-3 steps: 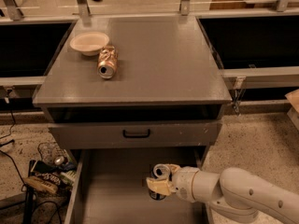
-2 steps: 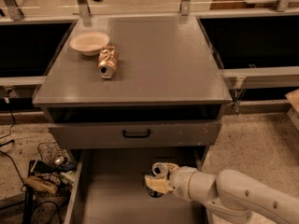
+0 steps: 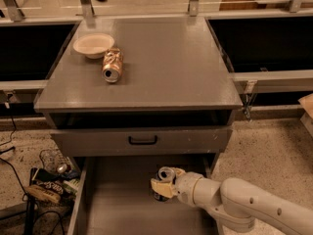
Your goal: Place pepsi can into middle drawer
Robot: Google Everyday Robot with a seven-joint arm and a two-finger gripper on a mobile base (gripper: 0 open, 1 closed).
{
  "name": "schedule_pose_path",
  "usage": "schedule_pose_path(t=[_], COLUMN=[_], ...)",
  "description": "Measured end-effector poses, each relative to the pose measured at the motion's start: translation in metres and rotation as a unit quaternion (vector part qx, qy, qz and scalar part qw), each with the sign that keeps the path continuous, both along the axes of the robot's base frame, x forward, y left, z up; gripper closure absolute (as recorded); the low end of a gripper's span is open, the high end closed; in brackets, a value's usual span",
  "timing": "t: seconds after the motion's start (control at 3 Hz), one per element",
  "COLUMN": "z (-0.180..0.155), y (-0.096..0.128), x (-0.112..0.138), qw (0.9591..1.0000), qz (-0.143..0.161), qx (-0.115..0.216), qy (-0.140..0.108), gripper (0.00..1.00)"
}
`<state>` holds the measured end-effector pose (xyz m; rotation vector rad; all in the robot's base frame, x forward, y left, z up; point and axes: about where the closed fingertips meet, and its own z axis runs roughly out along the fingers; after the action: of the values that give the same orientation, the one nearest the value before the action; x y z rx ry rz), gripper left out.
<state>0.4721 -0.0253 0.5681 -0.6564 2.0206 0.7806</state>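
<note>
Beige bowl [image 3: 93, 45] and copper-gold can [image 3: 112, 66], on its side, are sitting on the table [image 3: 166, 67] above the middle drawer [image 3: 117, 204]. Drawer is standing pulled open. Gripper [image 3: 162, 185] is clenching the pepsi can [image 3: 166, 173] inside the drawer, right of centre; can't tell if it's touching the floor. Arm [image 3: 244, 204] is reaching in from the drawer's right.

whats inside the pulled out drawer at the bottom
The pepsi can, held by the gripper over the grey floor of the middle drawer. The can's middle is hidden behind the gripper.

1 high front camera looks down on cabinet [image 3: 166, 67] (jaws at bottom).
</note>
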Motion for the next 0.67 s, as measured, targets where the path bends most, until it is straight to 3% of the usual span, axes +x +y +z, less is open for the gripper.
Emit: schedule_pose_path(t=[0.33,0.67], z=[-0.017,-0.059], y=[0.005,0.016], x=[-0.006,-0.015], qw=[0.9999,0.9997], qz=[-0.009,0.006], qx=[0.004,0.013], qy=[0.01,0.02], gripper=[1.0,1.0])
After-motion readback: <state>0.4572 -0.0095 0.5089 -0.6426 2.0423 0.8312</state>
